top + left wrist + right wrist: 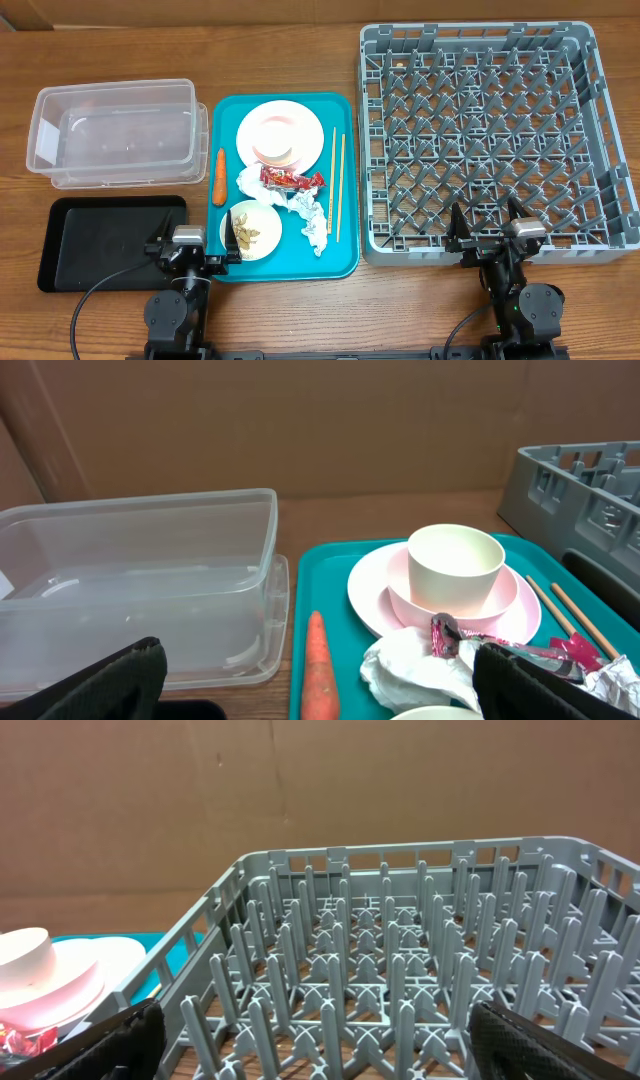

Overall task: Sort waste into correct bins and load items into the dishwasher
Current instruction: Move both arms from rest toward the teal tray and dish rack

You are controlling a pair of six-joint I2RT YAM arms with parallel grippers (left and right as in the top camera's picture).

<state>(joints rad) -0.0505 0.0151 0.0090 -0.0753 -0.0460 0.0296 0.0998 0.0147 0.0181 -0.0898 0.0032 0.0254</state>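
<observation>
On the teal tray (345,262) lie a pale plate (280,132) with a white cup (455,565) stacked on it, an orange carrot (219,175), a red wrapper (290,180), crumpled tissues (315,225), a white bowl (250,230) of nut scraps and chopsticks (337,185). The clear tub (115,135) and black tray (110,240) sit to the left. The grey dish rack (490,140) stands to the right with nothing in it. My left gripper (195,244) is open at the tray's near left corner. My right gripper (488,232) is open at the rack's near edge.
In the left wrist view the carrot (318,670) and a tissue (410,665) lie between my open fingers (110,680). Rows of upright pegs (400,950) fill the right wrist view. A cardboard wall rises behind the table.
</observation>
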